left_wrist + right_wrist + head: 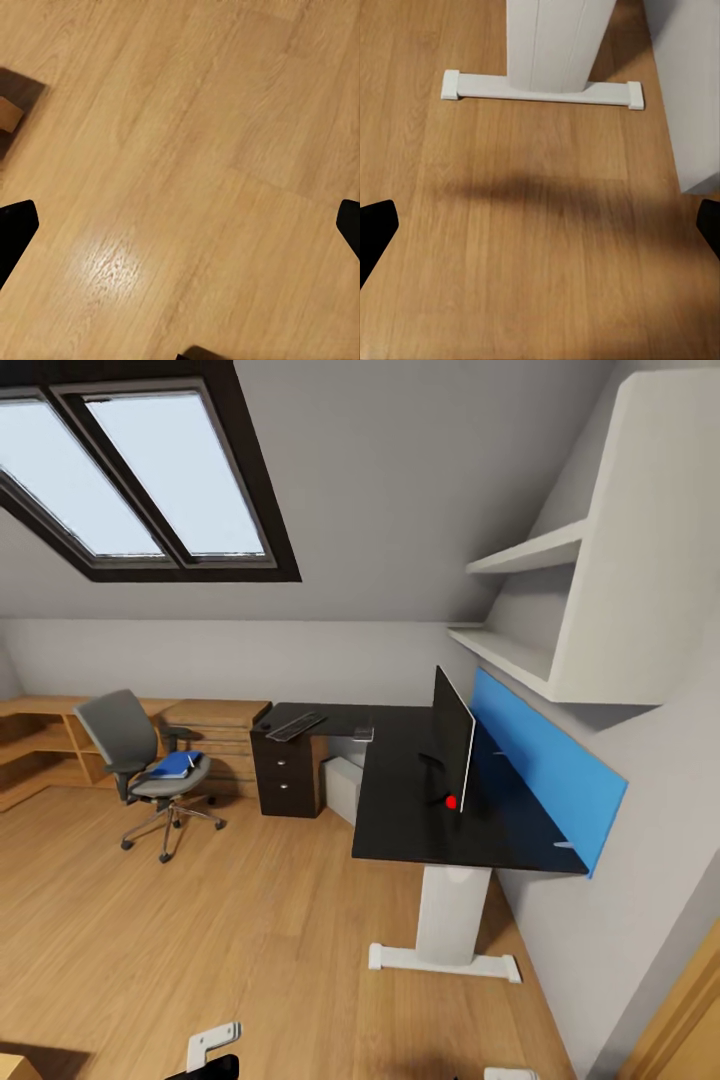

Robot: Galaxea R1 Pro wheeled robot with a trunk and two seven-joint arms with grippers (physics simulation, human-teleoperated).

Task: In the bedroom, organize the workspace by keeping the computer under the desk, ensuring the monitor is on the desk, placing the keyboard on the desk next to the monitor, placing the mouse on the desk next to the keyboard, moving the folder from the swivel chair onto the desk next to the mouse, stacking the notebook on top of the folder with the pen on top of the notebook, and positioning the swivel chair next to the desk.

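Note:
The desk [400, 815] with its glossy black top stands at the right against the wall. On it the black monitor [452, 745] is upright, seen edge-on. At the desk's far wing lie the keyboard [296, 727], the small black mouse [264, 726] and the grey notebook [363, 733]. Under the desk sits the light grey computer [342, 788]. The swivel chair [130, 745] stands apart to the left, with the blue folder [175, 764] on its seat. My left gripper [180, 229] hangs open over bare floor. My right gripper [540, 225] is open near the desk's white foot [544, 88]. I cannot make out the pen.
A dark cabinet with round knobs [285, 772] stands under the desk's far wing, a wooden drawer chest [215, 740] beside it. White shelves [530, 610] hang above the blue back panel [545, 760]. Wooden floor [250, 920] stretches between me and the chair. A brown object [9, 112] lies by the left gripper.

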